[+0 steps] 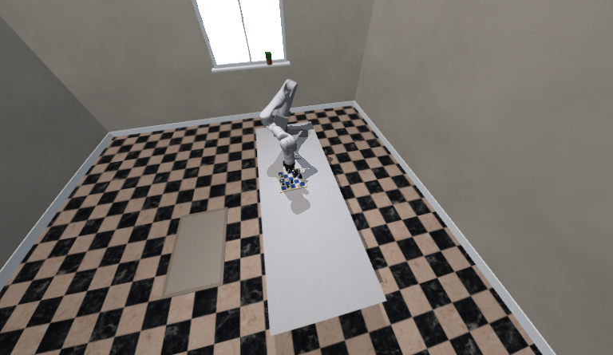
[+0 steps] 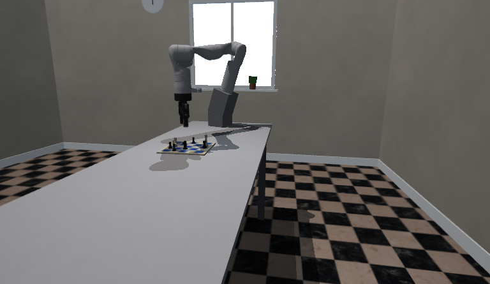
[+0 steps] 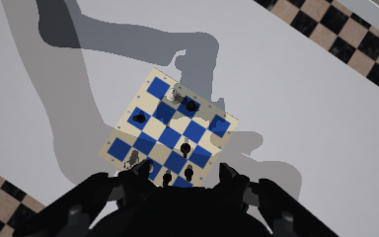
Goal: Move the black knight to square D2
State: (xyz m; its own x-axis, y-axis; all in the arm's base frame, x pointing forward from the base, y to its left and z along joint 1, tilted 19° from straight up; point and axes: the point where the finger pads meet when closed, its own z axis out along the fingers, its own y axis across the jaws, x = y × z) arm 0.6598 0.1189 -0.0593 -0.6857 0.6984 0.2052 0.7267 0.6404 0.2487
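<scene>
A small blue-and-cream chess board (image 3: 170, 133) lies on the long grey table; it also shows in the top and exterior views (image 1: 292, 181) (image 2: 186, 147). Several black pieces stand on it, among them one at the left side (image 3: 139, 118), one near the far edge (image 3: 190, 105), one near the middle (image 3: 185, 148) and two at the near edge (image 3: 189, 172). Two pale pieces (image 3: 174, 94) (image 3: 132, 159) stand there too. The pieces are too small to tell which black one is the knight. My gripper (image 3: 185, 169) (image 2: 184, 122) hangs well above the board, open and empty.
The arm's base (image 2: 222, 109) stands on the table's far end behind the board. The table's right edge (image 2: 265, 147) runs about a board's width from the board's side. A checkered floor surrounds the table.
</scene>
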